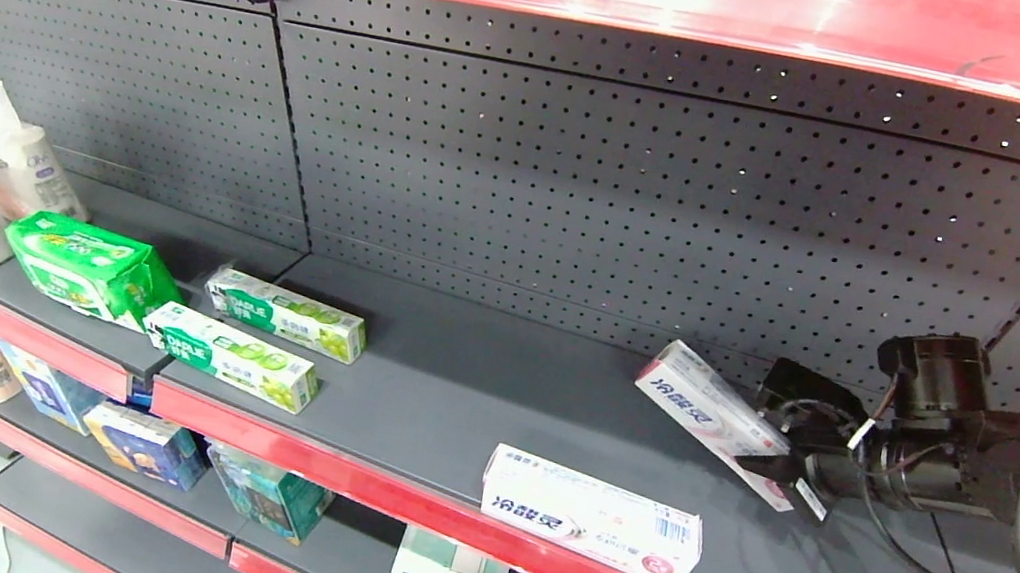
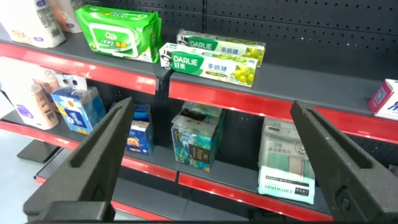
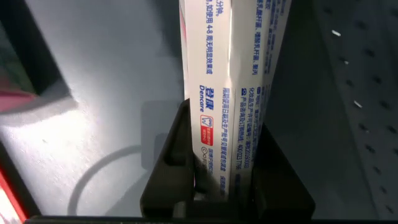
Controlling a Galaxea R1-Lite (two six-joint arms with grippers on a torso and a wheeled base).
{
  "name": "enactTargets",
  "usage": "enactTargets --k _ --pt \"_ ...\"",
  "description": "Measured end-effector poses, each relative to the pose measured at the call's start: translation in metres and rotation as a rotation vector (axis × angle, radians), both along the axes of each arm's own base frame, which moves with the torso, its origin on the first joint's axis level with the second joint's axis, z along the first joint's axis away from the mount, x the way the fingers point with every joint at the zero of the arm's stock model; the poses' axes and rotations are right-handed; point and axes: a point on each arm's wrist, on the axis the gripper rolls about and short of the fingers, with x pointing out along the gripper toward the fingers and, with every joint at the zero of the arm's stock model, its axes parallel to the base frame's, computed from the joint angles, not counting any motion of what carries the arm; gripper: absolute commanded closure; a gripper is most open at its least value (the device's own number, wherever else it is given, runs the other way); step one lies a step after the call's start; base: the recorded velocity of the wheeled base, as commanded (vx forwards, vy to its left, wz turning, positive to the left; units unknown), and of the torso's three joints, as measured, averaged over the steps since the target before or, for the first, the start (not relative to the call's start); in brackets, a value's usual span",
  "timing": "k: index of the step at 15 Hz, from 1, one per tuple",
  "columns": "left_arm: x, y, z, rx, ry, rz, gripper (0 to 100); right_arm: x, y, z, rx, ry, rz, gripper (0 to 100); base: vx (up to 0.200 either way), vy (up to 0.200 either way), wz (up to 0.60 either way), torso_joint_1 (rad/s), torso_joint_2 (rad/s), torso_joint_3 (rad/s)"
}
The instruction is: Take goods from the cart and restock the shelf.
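Right gripper (image 1: 774, 471) is clenched on one end of a white-and-pink toothpaste box (image 1: 704, 409). We see the box tilted over the grey shelf board (image 1: 475, 383), its free end near the pegboard back (image 1: 638, 174). From the right wrist, the fingers (image 3: 171, 155) pinch the box's broad faces.

A matching toothpaste box (image 1: 590, 528) lies flat at the shelf's red front edge, apart from the held one. Well to the left we note two green toothpaste boxes (image 1: 285, 314) and a green wet-wipes pack (image 1: 90, 267).

Left gripper (image 2: 210, 104) is spread wide with nothing between its fingers, facing the lower shelves.
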Motion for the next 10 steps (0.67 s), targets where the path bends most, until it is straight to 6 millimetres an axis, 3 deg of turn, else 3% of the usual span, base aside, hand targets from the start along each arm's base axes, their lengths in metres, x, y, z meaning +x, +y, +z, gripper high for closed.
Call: enactTargets --k 10 --pt "0.0 0.0 0.0 0.0 -0.001 0.0 0 0.027 0.033 -0.012 -0.011 0.004 0.097 100 0.0 0.0 0.0 0.0 0.0 0.0"
